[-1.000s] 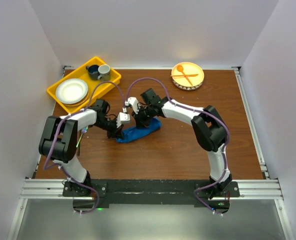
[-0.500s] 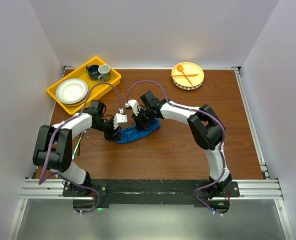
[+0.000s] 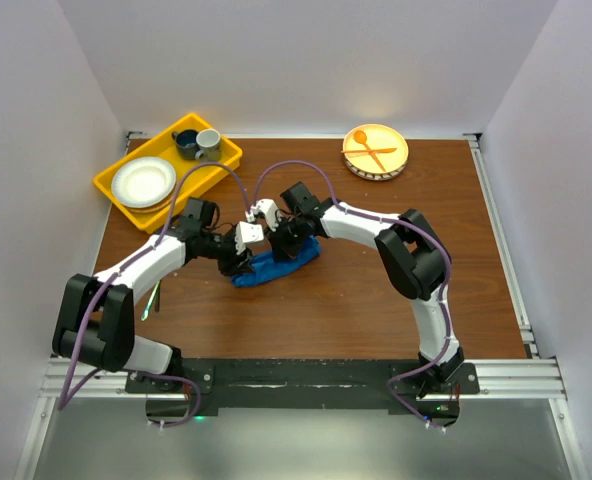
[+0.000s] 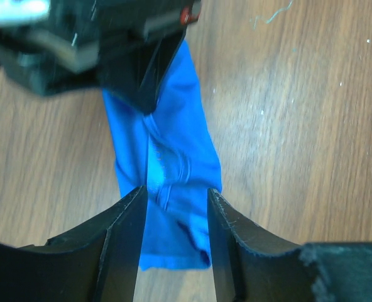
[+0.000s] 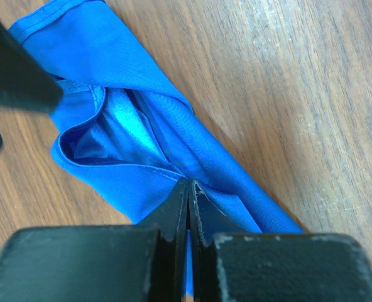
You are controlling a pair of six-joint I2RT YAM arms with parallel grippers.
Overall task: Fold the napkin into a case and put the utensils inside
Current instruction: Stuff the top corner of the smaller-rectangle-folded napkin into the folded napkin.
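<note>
Two robot arms meet at the middle of a brown wooden table (image 3: 376, 300), working a cloth into a holder for cutlery. A yellow tray (image 3: 202, 182) of crockery sits at the far left corner and a plate (image 3: 404, 150) with an orange plastic spoon and fork (image 3: 368, 150) at the far edge, both well apart from the job. The bright blue napkin (image 3: 281, 265) lies between the arms, folded into a long, narrow strip. The right gripper (image 5: 187, 185), fingers pressed together, appears to pinch the top layer at one long edge, which would explain the pocket gaping open beside it. The left gripper (image 4: 175, 195) hangs over the strip's other end with fingers spread to either side, gripping nothing. No metal utensils show inside the pocket. A thin greenish streak (image 3: 147, 303) beside the left arm may be one, but it is too small to tell.
</note>
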